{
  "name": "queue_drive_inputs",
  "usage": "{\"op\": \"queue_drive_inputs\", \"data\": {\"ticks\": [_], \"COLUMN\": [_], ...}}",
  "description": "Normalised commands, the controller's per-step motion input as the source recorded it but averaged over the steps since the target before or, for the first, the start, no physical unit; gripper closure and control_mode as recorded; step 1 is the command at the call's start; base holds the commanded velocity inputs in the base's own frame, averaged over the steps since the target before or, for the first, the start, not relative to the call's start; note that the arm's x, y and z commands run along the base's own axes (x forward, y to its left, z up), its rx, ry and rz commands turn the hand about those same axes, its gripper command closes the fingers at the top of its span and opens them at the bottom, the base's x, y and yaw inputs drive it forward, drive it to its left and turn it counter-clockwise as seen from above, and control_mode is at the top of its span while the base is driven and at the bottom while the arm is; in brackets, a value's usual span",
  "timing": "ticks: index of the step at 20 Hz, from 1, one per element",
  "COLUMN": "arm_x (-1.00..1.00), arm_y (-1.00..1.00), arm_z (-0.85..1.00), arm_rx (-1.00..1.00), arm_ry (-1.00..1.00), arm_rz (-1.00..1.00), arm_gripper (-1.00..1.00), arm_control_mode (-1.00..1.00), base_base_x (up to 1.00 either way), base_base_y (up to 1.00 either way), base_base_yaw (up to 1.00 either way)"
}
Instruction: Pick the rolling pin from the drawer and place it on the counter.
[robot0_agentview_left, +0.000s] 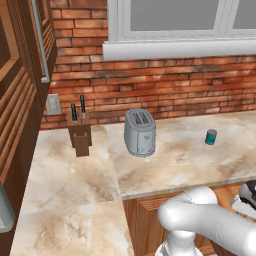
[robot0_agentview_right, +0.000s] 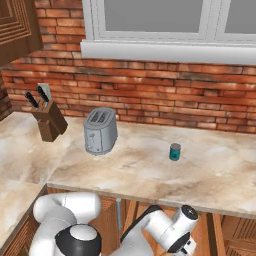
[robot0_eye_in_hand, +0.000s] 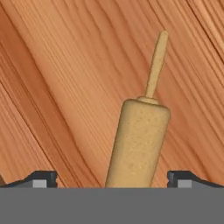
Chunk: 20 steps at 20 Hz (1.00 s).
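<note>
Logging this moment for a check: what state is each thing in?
rolling pin: lying on the drawer floor, between the tool tips, not lifted
tool: open, tips either side of the pin
toaster: upright on the counter, slots empty
teal can: upright on the counter
knife block: upright, knives in

A toaster (robot0_agentview_left: 139, 133) stands mid-counter (robot0_agentview_left: 70, 185) — a knife block (robot0_agentview_left: 80, 133) at its nine o'clock, a small teal can (robot0_agentview_left: 211, 136) well apart at three o'clock — below the brick wall (robot0_agentview_left: 165, 85) and window sill (robot0_agentview_left: 180, 48).
</note>
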Motion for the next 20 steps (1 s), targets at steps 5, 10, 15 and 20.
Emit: {"op": "queue_drive_inputs", "data": {"ticks": [5, 10, 15, 20], "arm_x": [0.02, 0.15, -0.17, -0.94], "arm_y": [0.00, 0.00, 0.00, -0.26], "arm_z": [-0.68, -0.77, -0.81, -0.73], "arm_rx": [-0.21, -0.16, -0.12, -0.04], "arm_ry": [0.07, 0.03, 0.07, 0.18], "arm_rz": [-0.22, -0.15, -0.04, 0.00], "arm_gripper": [-1.00, -1.00, 1.00, 1.00], "arm_control_mode": [-1.00, -1.00, -1.00, -1.00], "base_base_x": [0.00, 0.00, 0.00, 0.00], "base_base_y": [0.00, 0.00, 0.00, 0.00], "base_base_yaw": [0.00, 0.00, 0.00, 0.00]}}
